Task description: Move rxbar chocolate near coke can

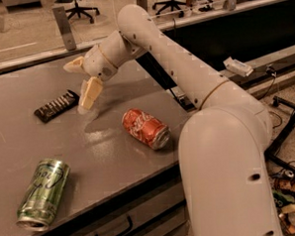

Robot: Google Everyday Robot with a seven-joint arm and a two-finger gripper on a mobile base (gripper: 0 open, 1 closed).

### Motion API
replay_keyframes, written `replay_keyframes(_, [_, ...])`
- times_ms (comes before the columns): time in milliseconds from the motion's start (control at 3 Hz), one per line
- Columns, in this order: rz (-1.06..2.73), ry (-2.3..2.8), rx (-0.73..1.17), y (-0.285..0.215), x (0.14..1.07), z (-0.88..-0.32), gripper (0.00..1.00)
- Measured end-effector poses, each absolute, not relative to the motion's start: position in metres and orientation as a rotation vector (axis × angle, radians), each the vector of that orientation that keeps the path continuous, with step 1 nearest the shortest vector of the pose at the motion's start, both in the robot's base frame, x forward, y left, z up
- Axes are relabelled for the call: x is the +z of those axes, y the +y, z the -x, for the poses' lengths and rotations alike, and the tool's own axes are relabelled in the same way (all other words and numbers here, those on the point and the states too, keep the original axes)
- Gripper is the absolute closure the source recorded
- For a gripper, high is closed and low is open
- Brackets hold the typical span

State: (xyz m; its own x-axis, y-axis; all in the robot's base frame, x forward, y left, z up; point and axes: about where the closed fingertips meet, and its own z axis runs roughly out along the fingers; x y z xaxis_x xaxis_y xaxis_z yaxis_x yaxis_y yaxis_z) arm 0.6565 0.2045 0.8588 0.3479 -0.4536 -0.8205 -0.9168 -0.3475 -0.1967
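Observation:
The rxbar chocolate [56, 106], a flat black bar with white stripes, lies on the grey table [20, 141] at the left. The coke can [145, 128] lies on its side near the table's front right edge. My gripper [81, 83] hovers just right of the bar, open and empty. One cream finger [90, 93] points down at the table beside the bar's right end; the other [74, 64] sticks out to the left above it.
A green can [44, 193] lies on its side at the table's front left. A raised rail [35, 56] runs along the table's far edge. My arm reaches over the table's right side. A drawer handle [114, 231] sits below the front edge.

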Motion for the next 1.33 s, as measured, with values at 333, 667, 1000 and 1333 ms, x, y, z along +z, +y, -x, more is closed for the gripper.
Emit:
replay_keyframes(333, [1.965, 1.211, 0.869, 0.208, 0.851, -0.656, 0.00])
replay_keyframes(667, [1.979, 1.235, 0.880, 0.211, 0.844, -0.655, 0.18])
replay_keyframes(1000, [1.991, 1.254, 0.892, 0.214, 0.838, -0.654, 0.41])
replay_keyframes(1333, [2.001, 1.262, 0.908, 0.216, 0.835, -0.653, 0.64])
